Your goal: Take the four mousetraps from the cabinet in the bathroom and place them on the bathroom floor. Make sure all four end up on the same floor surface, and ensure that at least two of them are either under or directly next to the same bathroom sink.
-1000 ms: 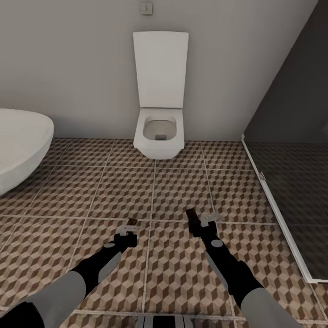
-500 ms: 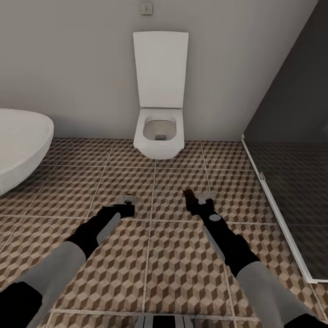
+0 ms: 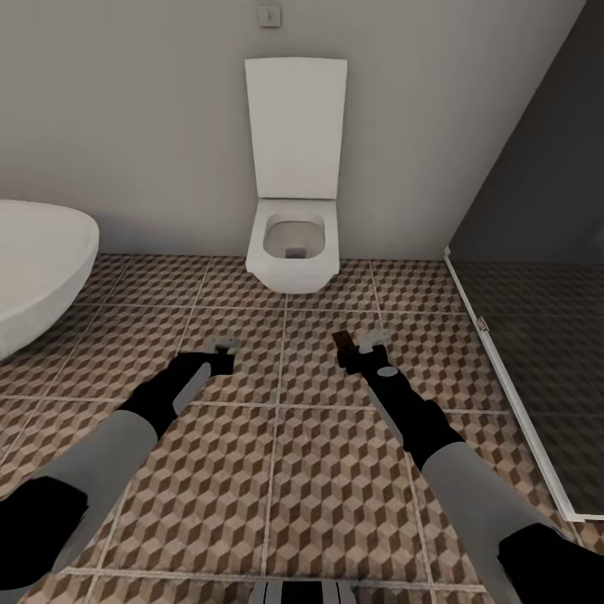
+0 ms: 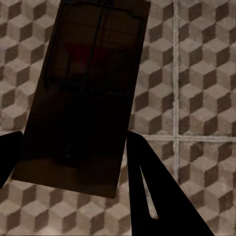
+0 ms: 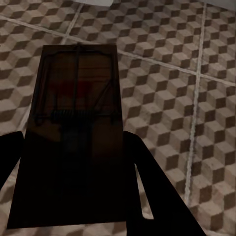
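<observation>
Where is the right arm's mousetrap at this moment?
The mousetrap sits between the right gripper's fingers, held above the bathroom floor in front of the toilet in the head view.
</observation>
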Robot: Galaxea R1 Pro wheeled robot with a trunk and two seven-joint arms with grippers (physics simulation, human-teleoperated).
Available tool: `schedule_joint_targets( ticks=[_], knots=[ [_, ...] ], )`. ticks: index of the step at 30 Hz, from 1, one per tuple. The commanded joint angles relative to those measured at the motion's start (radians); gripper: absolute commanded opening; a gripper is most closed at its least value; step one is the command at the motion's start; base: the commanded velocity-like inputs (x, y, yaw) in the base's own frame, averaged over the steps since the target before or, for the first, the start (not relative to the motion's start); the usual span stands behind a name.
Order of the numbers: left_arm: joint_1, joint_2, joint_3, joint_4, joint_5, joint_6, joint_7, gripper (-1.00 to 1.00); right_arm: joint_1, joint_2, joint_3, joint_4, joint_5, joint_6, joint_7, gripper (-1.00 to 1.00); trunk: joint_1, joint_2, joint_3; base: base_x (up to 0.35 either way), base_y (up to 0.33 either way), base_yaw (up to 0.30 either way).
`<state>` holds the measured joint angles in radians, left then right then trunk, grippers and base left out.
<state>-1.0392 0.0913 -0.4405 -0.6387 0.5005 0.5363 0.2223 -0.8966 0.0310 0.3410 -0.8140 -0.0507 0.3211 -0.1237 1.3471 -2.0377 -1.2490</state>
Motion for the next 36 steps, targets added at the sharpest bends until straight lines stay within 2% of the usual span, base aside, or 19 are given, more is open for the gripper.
schedule_joint_targets(
  ticks=[1, 5, 7, 11, 20, 36],
  knots=[
    [-0.001, 0.0, -0.008, 0.004, 0.001, -0.024, 0.005, -1.0, -0.001, 0.0, 0.004, 0.001, -0.008, 0.0, -0.011, -1.0, 0.0, 0.0, -0.001, 0.0, 0.0, 0.0],
    [-0.002, -0.003, -0.019, -0.007, -0.006, -0.081, -0.019, -1.0, -0.002, 0.0, 0.005, -0.003, -0.008, -0.006, -0.007, -1.0, 0.0, 0.0, -0.001, 0.0, 0.0, 0.0],
    [-0.002, -0.003, -0.03, -0.013, -0.008, -0.093, -0.027, -1.0, -0.002, 0.0, 0.007, -0.009, -0.007, -0.009, 0.017, -1.0, 0.0, 0.0, -0.001, 0.0, 0.0, 0.0],
    [-0.002, -0.001, -0.037, -0.017, -0.01, -0.098, -0.029, -1.0, -0.002, 0.0, 0.008, -0.019, -0.006, -0.012, 0.056, -1.0, 0.0, 0.0, -0.001, 0.0, 0.0, 0.0],
    [-0.002, 0.008, -0.038, -0.018, -0.011, -0.099, -0.028, -1.0, -0.002, -0.002, 0.007, -0.051, -0.005, -0.011, 0.072, -1.0, 0.0, 0.0, -0.001, 0.0, 0.0, 0.0],
    [-0.002, 0.011, -0.038, -0.046, -0.011, -0.088, -0.028, -1.0, -0.002, -0.002, 0.006, -0.053, -0.006, -0.013, 0.076, -1.0, 0.061, -0.112, -0.064, 0.0, 0.0, 0.0]
  ],
)
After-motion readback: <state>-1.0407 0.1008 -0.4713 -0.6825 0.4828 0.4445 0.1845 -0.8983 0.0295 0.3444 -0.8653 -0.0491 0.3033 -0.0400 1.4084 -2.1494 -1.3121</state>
